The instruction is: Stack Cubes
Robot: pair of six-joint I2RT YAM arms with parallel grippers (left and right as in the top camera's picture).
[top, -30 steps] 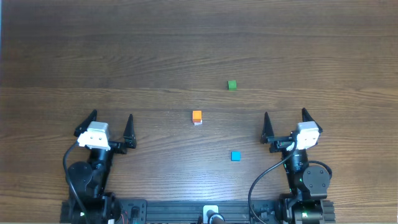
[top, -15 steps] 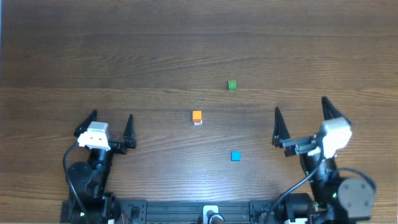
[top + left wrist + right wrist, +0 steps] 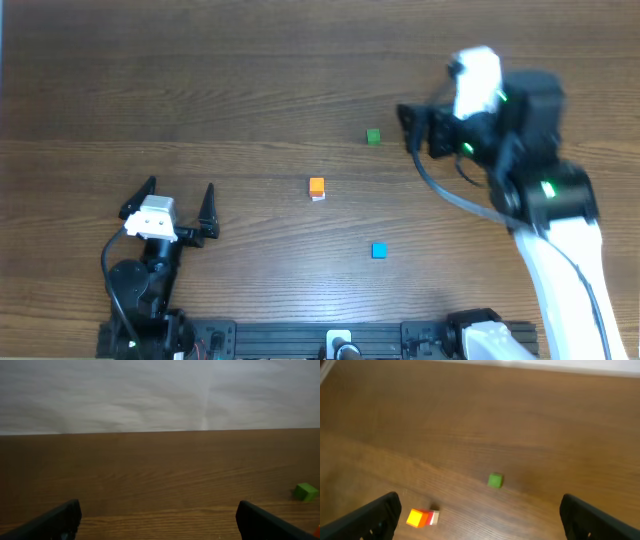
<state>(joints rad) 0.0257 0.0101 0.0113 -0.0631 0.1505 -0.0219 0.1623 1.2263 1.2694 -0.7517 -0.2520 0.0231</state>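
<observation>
A green cube (image 3: 373,137) lies alone toward the back right of the wooden table. An orange cube (image 3: 317,185) sits near the middle, on top of a small red-and-white piece (image 3: 318,197). A blue cube (image 3: 379,251) rests nearer the front. My right gripper (image 3: 418,130) is lifted, open and empty, just right of the green cube; its wrist view shows the green cube (image 3: 495,480) ahead and the orange cube (image 3: 416,517) off to one side. My left gripper (image 3: 180,184) stands open and empty at the front left, far from all cubes.
The brown wooden table (image 3: 200,80) is bare apart from the cubes. A pale wall (image 3: 150,390) stands beyond the table's far edge. In the left wrist view the green cube (image 3: 305,491) shows far off.
The right arm has risen from its place at the front right and swung up and back, ending beside the green cube. The left arm and all cubes stay put.
</observation>
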